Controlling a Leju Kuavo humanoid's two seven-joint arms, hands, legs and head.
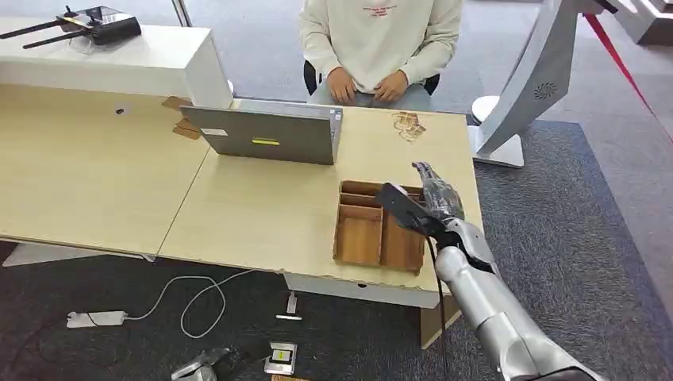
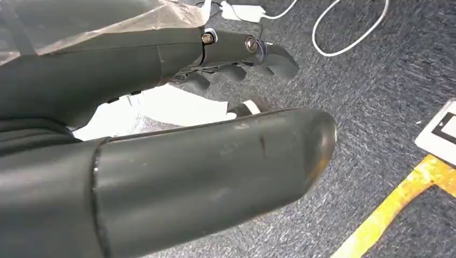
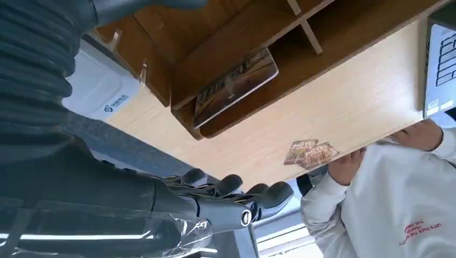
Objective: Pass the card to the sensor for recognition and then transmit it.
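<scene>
A brown patterned card (image 3: 234, 86) leans inside a compartment of the wooden tray (image 1: 359, 238) near the table's right edge. My right hand (image 1: 436, 196) hovers over the tray's right side, its fingers (image 3: 236, 196) stretched out and holding nothing. A white sensor box (image 3: 99, 88) lies beside the tray. Two more cards (image 1: 409, 124) lie at the far edge of the table, in front of a seated person (image 1: 379, 40). My left hand (image 2: 161, 177) hangs over the carpet, thumb and fingers (image 2: 242, 51) apart, with nothing in it.
A grey laptop (image 1: 270, 135) stands open to the left of the tray, facing the person. A white stand base (image 1: 500, 147) sits on the carpet past the table's right end. White cables (image 2: 344, 32) and a yellow floor line (image 2: 392, 215) lie under my left hand.
</scene>
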